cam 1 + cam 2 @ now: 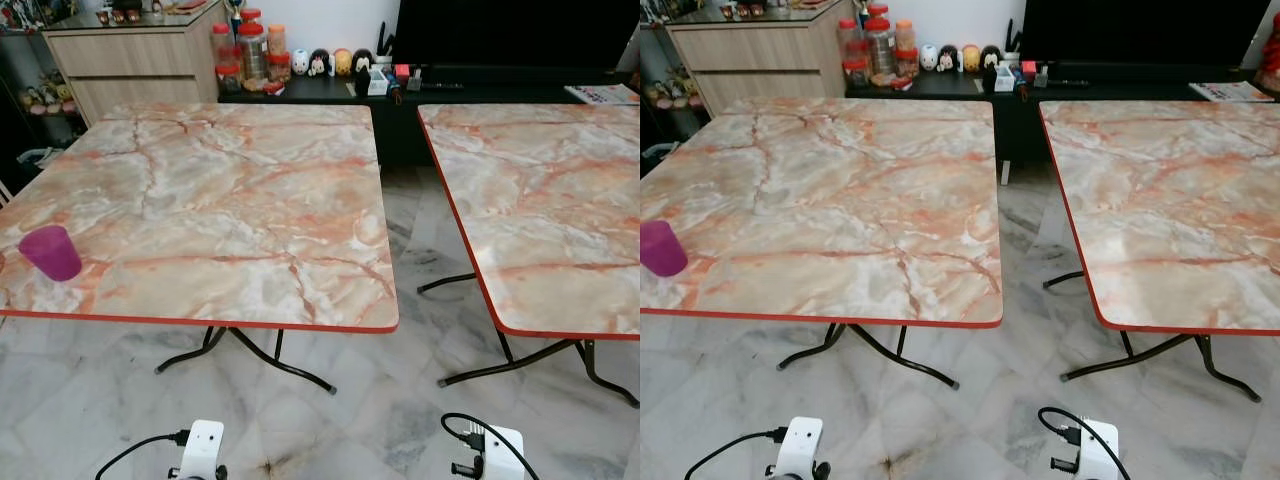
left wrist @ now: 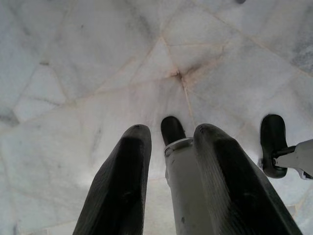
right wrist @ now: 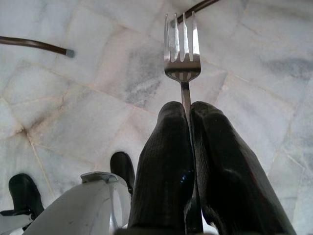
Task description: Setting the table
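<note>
A: What did the right claw (image 3: 188,117) have?
B: It was clamped on a silver fork (image 3: 182,54), the handle pinched between the two black fingers, tines pointing away over the pale marble floor (image 3: 98,107).

A: And the left claw (image 2: 171,142)?
B: Its fingers stood apart with nothing between them, hanging low over the same floor.

A: What lay farther out?
B: Two marble-patterned worktops with red edges stood ahead, a gap between them. The left worktop (image 1: 220,200) carried a purple cup (image 1: 50,252) near its front left corner. The right worktop (image 1: 540,200) was bare. Behind stood a wooden cabinet (image 1: 130,60) and red-lidded jars (image 1: 250,45).
</note>
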Motion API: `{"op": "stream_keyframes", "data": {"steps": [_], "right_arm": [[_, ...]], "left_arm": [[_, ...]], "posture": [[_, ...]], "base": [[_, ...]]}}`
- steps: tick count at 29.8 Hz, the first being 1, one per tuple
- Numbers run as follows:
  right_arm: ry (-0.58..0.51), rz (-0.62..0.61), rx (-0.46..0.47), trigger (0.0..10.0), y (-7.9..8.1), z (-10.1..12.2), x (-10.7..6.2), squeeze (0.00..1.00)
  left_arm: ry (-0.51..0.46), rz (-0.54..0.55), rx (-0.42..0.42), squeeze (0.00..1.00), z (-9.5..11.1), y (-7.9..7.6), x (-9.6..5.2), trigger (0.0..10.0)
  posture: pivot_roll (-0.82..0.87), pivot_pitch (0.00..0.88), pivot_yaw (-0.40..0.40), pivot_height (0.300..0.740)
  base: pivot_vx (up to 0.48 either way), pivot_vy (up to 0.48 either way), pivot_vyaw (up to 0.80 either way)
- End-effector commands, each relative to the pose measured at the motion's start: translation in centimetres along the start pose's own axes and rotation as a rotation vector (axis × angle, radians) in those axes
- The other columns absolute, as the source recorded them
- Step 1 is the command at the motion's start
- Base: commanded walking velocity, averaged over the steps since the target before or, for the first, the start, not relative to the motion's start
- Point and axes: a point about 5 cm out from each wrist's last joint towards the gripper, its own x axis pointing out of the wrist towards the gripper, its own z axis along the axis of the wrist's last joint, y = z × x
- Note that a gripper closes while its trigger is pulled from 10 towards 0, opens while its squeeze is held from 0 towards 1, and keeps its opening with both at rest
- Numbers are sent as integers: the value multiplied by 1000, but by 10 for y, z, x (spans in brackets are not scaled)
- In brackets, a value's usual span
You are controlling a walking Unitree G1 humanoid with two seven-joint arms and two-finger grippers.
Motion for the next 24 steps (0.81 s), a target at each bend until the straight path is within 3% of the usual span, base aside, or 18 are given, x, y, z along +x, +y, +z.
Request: {"op": "stream_keyframes", "data": {"steps": [1,6,14,17,19,24], "right_arm": [[1,1,-2,10000,2,1,0,0],[4,-3,2,10000,1,1,0,0],[2,-7,20,10000,1,2,1,0],[4,-2,28,10000,1,2,1,0],[-5,7,-31,10000,2,3,1,0],[8,25,-48,10000,5,0,0,0]], "left_arm": [[30,13,1,0,-7,3,-1,10000],[31,13,1,0,-8,3,-1,10000],[28,11,1,0,-6,2,-1,10000],[28,11,0,0,-7,2,-1,10000],[27,25,-17,0,-8,5,-1,10000],[35,36,-9,0,-13,11,-3,10000]], "posture": [[-79,0,2,740],[-81,0,3,740],[-79,0,2,740],[-75,0,1,740],[-60,0,-3,740],[-52,0,-7,740]], "base": [[0,0,0],[0,-48,0],[0,-379,0],[0,-404,-775],[0,-405,0],[0,-403,0]]}}
